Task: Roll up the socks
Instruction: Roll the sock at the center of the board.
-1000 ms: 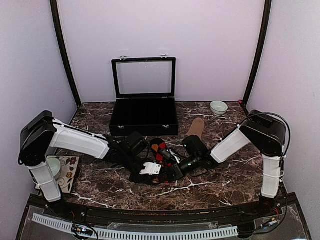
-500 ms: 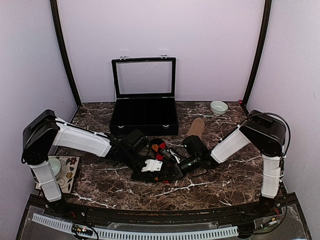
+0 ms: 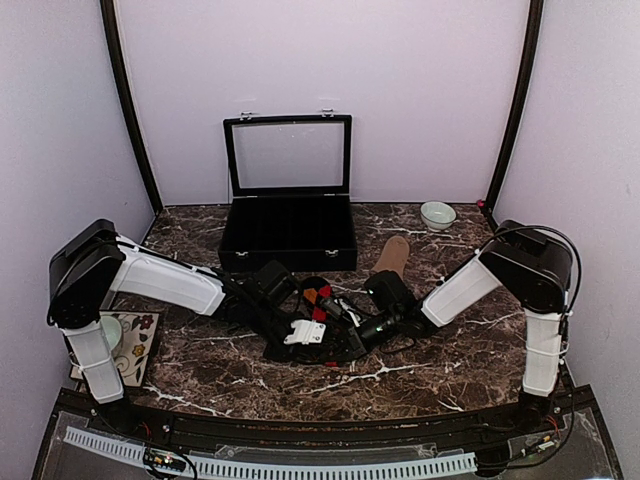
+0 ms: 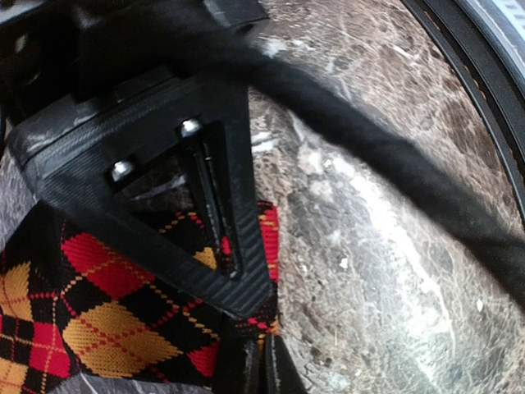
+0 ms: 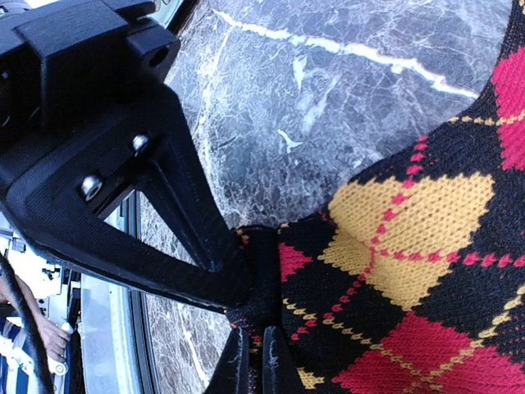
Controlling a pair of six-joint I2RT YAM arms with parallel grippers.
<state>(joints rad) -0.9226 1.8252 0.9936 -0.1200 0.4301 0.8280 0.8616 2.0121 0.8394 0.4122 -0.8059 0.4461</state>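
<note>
Two socks on the marble table (image 3: 460, 350), argyle sock (image 5: 410, 246) at centre, left gripper (image 4: 254, 371) pinched shut on one edge of it, right gripper (image 5: 253, 365) clamped on another edge, tan sock (image 3: 392, 255) lying apart behind, near the open black case (image 3: 288, 230)

Marble table (image 3: 450, 372): argyle sock (image 5: 410, 271), tan sock (image 3: 392, 256), case (image 3: 288, 236), bowl (image 3: 437, 215).

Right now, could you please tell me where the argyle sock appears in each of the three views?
Top external: the argyle sock lies bunched near the middle of the table.
Left wrist: it fills the lower left corner.
Right wrist: it covers the right side and lower part.
Shared landmark: the table's dark, white-veined marble shows in all three views.
</note>
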